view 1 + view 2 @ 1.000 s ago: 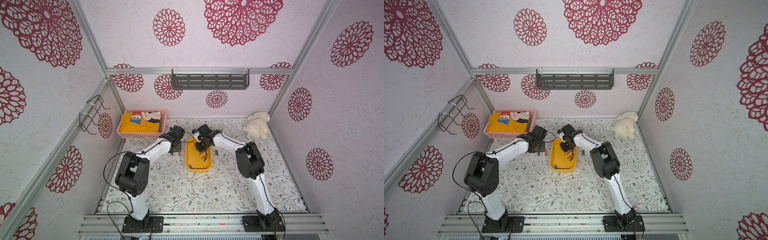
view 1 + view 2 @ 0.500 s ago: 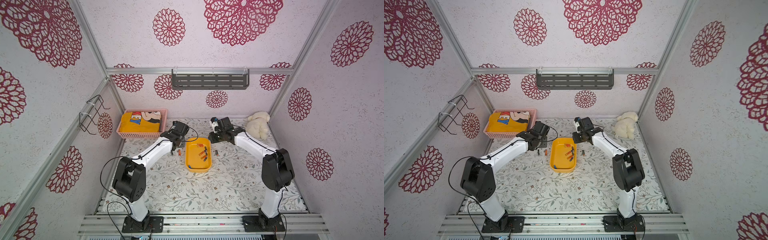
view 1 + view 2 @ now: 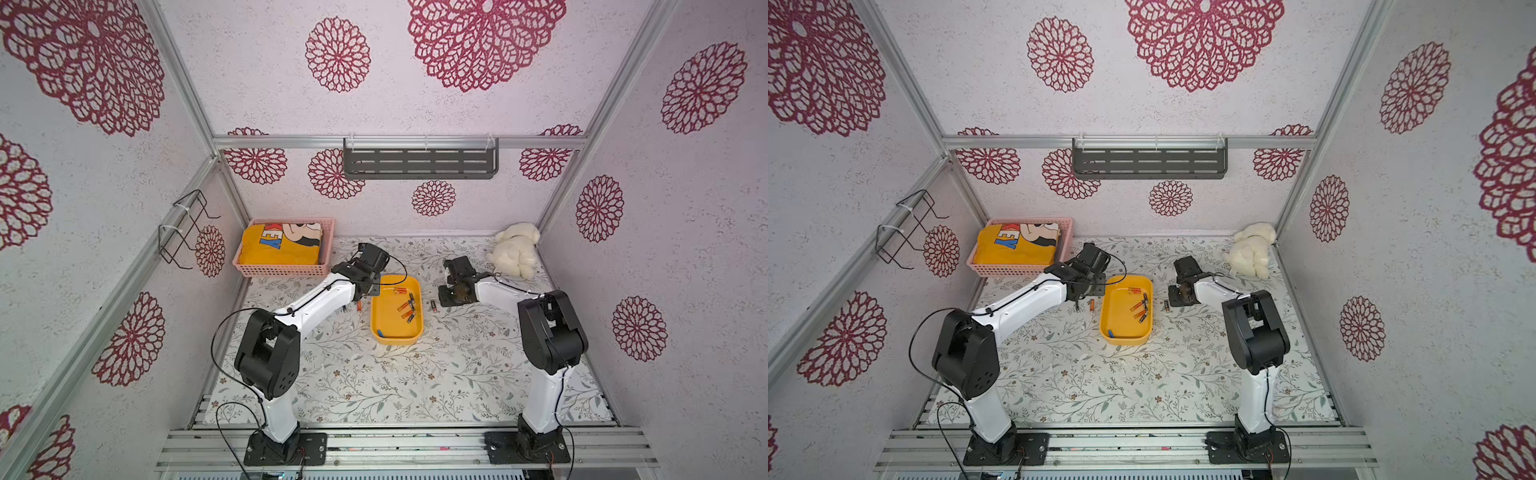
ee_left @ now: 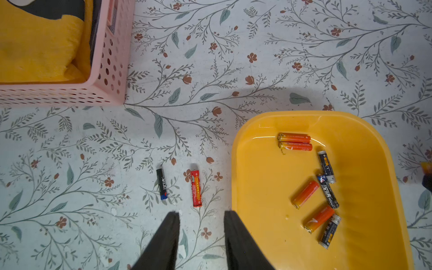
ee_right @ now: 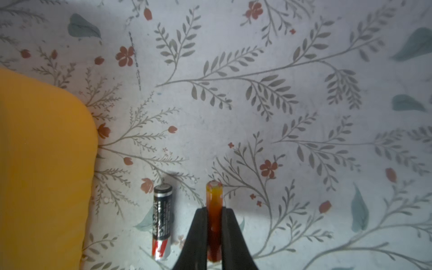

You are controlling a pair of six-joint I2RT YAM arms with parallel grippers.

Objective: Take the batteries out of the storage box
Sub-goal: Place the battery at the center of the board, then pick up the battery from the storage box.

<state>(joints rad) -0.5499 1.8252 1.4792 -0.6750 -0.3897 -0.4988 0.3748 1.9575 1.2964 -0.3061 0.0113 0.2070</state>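
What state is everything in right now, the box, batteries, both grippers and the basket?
storage box, upright, batteries still inside
left gripper, open, empty
right gripper, shut on orange battery
orange battery, gripped, outside the box
black battery, lying on table beside it
red battery, lying on table, outside box
thin black battery, lying beside red one
pink basket, filled with yellow cloth

The flowery desk (image 3: 374, 374) bears the storage box (image 3: 390, 322). Beyond the box stand a pink basket (image 3: 282, 271) and a plush toy (image 3: 515, 255). A black battery (image 4: 162, 184) and a red battery (image 4: 196, 188) lie beside one long wall, and another black battery (image 5: 161, 222) lies beside the opposite wall.
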